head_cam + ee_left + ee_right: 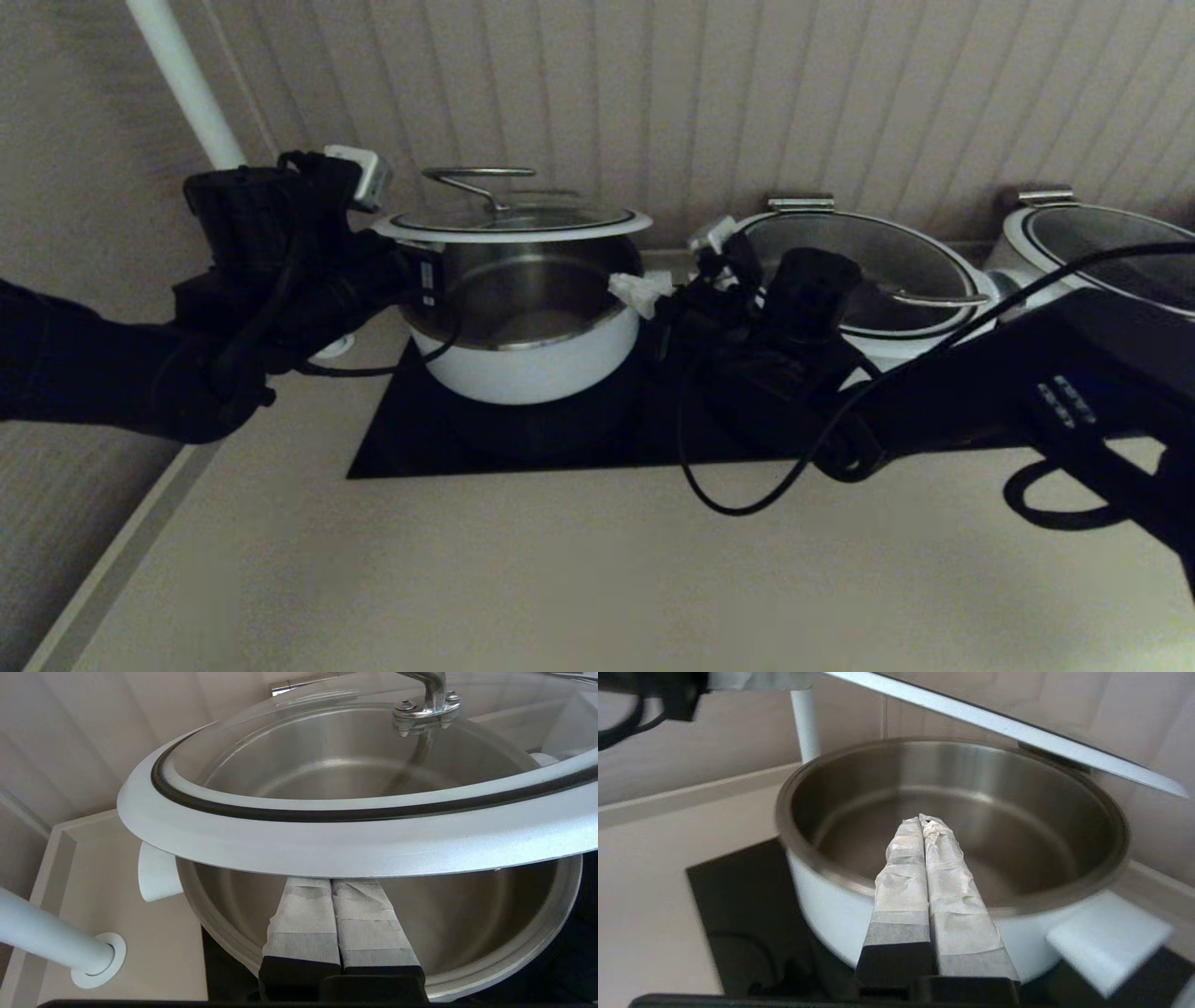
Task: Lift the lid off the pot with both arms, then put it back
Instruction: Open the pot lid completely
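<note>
We see the lid (512, 222) raised above the pot (528, 329). Our left gripper (332, 884), fingers together, props its nine-o'clock rim; the right gripper (923, 821), fingers together, is at three o'clock

My head view is dim and murky; both arms read as near-black shapes with little detail. The two wrist views are much brighter and evenly lit. Beyond the left claw (335, 891), soft glare streaks the glass lid (355, 844). Around the right claw (923, 823), the pot (831, 905) rim and its stub handle (1106, 938) are smeared with blur.
</note>
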### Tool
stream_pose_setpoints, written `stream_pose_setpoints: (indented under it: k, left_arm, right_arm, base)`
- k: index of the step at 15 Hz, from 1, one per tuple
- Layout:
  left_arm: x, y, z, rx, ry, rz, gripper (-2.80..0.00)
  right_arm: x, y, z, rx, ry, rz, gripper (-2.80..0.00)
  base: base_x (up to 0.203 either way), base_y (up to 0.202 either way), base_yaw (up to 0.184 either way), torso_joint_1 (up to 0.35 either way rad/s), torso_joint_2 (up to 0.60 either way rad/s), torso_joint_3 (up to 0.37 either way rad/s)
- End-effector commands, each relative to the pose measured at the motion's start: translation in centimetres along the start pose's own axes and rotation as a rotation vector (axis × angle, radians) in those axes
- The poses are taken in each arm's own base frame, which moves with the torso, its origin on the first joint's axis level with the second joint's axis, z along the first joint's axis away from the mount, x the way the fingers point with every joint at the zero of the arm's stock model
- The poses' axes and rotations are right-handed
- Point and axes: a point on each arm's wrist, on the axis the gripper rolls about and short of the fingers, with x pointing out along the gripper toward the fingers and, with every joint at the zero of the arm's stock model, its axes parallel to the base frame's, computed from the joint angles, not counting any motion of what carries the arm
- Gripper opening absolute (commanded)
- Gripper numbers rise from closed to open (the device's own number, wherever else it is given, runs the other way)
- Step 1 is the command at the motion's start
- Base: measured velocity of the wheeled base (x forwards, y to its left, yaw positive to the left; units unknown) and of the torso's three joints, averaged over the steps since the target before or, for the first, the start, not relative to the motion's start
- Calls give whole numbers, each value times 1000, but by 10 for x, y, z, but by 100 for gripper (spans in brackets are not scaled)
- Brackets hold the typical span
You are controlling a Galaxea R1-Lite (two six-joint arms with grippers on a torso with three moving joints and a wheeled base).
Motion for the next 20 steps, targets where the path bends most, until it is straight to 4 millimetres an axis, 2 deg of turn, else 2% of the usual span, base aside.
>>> stream_pose_setpoints:
  k: [1,6,9,11,18,20]
  left_arm:
    - [-1,0,2,0,-10,1,-280]
    - [-2,0,3,2,-13,2,-280]
    - [-2,0,4,2,-16,2,-280]
    - [-3,1,6,2,-21,2,-280]
    - [-4,1,6,3,-20,4,-280]
    - [-4,1,7,3,-22,4,-280]
  right_arm:
    - [-13,4,21,-12,-14,2,-280]
    - [-38,13,47,-5,16,3,-280]
    - [-61,19,61,11,58,-3,-280]
    - [-81,21,69,23,100,-17,-280]
    - [-171,17,79,14,239,-185,-280]
    - [-185,17,78,12,262,-262,-280]
  base:
    - [0,0,0,0,0,0]
    - [0,0,0,0,0,0]
    - [0,0,0,0,0,0]
    - [0,0,0,0,0,0]
    - [0,0,0,0,0,0]
    - [0,0,0,0,0,0]
